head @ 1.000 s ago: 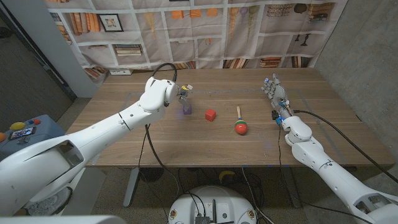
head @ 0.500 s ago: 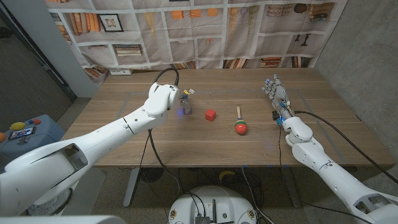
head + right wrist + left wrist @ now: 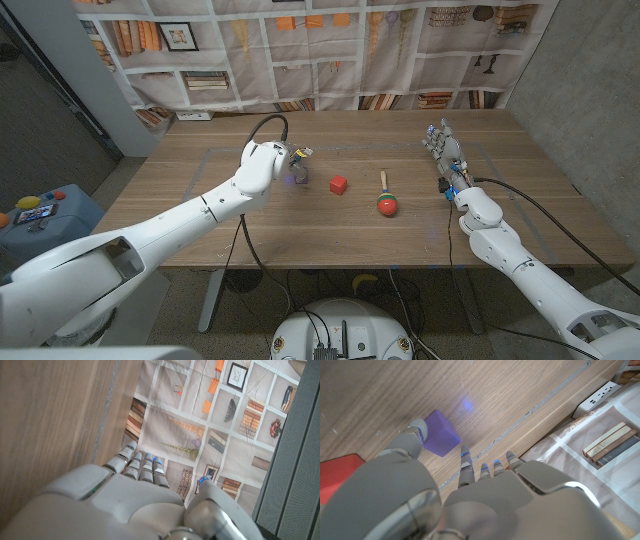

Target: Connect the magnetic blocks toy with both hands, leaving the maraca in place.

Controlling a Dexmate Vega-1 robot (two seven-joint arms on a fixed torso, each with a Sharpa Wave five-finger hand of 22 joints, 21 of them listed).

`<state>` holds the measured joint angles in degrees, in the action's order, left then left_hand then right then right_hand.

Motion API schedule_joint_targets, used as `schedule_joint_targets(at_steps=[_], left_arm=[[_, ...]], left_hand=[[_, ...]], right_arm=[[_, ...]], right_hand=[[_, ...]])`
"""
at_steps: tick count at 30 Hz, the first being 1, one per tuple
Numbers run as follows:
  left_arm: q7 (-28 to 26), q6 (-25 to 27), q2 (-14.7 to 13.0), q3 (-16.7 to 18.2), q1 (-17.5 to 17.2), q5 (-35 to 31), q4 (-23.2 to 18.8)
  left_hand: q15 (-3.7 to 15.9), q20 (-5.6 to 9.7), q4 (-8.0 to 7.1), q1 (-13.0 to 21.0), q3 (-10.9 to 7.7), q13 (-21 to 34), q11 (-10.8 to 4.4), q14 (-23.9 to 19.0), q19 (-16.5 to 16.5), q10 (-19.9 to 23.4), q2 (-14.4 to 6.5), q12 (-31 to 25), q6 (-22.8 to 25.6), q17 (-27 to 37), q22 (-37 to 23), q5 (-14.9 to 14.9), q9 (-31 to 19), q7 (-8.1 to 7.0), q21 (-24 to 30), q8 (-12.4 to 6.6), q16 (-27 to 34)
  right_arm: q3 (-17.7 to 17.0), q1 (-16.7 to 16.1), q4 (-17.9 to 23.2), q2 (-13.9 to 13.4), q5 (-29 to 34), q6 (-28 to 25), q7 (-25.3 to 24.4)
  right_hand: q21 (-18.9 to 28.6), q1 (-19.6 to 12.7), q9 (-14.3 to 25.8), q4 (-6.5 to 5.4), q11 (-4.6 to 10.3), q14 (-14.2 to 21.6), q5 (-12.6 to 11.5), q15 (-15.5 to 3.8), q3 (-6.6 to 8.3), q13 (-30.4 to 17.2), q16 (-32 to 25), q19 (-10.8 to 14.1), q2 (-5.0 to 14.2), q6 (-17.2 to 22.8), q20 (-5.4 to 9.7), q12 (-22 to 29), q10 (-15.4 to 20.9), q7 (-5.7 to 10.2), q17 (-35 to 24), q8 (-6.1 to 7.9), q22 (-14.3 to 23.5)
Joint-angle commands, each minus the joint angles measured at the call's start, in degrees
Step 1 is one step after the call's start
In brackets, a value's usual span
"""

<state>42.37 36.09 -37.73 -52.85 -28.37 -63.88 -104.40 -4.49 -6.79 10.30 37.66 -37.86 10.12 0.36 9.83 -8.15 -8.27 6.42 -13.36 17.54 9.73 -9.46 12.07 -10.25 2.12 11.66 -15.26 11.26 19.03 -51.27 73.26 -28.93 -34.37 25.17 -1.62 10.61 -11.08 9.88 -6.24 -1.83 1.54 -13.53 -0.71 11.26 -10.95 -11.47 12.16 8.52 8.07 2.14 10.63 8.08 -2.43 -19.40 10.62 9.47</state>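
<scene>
Left hand (image 3: 293, 160) reaches out over the middle of the wooden table (image 3: 300, 225), its fingers down at the purple block (image 3: 299, 176). In the left wrist view the thumb tip (image 3: 417, 426) touches one side of the purple block (image 3: 440, 439) while the other fingers (image 3: 465, 456) are just beside its far side; cannot tell whether the block is actually gripped, and it sits on the table surface. Red block (image 3: 339, 185) lies just to the robot's right of the purple one, apart from it, not joined. Further right is the maraca (image 3: 386, 203), lying on the table with its wooden handle pointing away from the robot and its red head nearer the front edge. Right hand (image 3: 443, 150) is well apart from all of this, near the table's right side, fingers extended and close together, holding nothing. Behind the table hangs a printed bookshelf backdrop (image 3: 330, 50).
</scene>
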Motion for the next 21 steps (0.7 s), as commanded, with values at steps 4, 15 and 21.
schedule_joint_targets(at_steps=[4,15,21], left_arm=[[-5.69,-0.07,0.74,1.24,-2.37,0.74,0.86],[-8.98,1.65,1.02,2.52,-4.11,5.12,0.70],[-11.42,2.85,1.01,2.46,-4.82,6.65,0.43]], left_hand=[[0.93,0.22,0.03,1.77,0.15,0.09,-1.24,-0.59,1.58,1.84,-0.45,-0.31,2.82,0.18,-0.30,-0.07,-0.23,-0.97,0.35,-0.72,0.43],[1.33,0.43,0.08,3.43,0.05,0.07,-2.14,-1.93,2.88,3.27,-0.93,-0.08,6.55,0.15,-0.26,0.07,-0.21,-2.30,0.10,-1.42,0.11],[1.62,0.81,0.11,4.36,0.03,0.07,-2.26,-3.06,3.75,4.72,-1.14,-0.20,8.31,0.15,-0.25,0.13,-0.21,-2.36,0.06,-1.66,0.13]], right_arm=[[-0.27,-0.39,0.31,0.24,-0.22,0.40,-0.35],[-0.32,-0.60,0.27,0.46,0.04,0.67,-0.93],[-0.42,-0.77,0.27,0.52,-0.13,0.74,-0.97]], right_hand=[[0.25,0.57,0.14,-0.16,0.09,0.01,-0.12,0.08,0.40,-0.06,-0.39,0.48,0.18,0.44,-0.54,0.57,0.22,0.23,-0.02,0.20,0.08],[0.32,0.73,0.14,-0.20,0.10,0.14,-0.13,0.19,0.62,-0.06,-0.46,0.76,0.25,0.51,-0.76,0.57,0.19,0.32,0.11,0.19,0.09],[0.31,0.87,0.15,-0.25,0.16,0.15,-0.13,0.14,0.70,-0.06,-0.48,0.82,0.25,0.60,-0.77,0.57,0.19,0.37,0.16,0.21,0.09]])
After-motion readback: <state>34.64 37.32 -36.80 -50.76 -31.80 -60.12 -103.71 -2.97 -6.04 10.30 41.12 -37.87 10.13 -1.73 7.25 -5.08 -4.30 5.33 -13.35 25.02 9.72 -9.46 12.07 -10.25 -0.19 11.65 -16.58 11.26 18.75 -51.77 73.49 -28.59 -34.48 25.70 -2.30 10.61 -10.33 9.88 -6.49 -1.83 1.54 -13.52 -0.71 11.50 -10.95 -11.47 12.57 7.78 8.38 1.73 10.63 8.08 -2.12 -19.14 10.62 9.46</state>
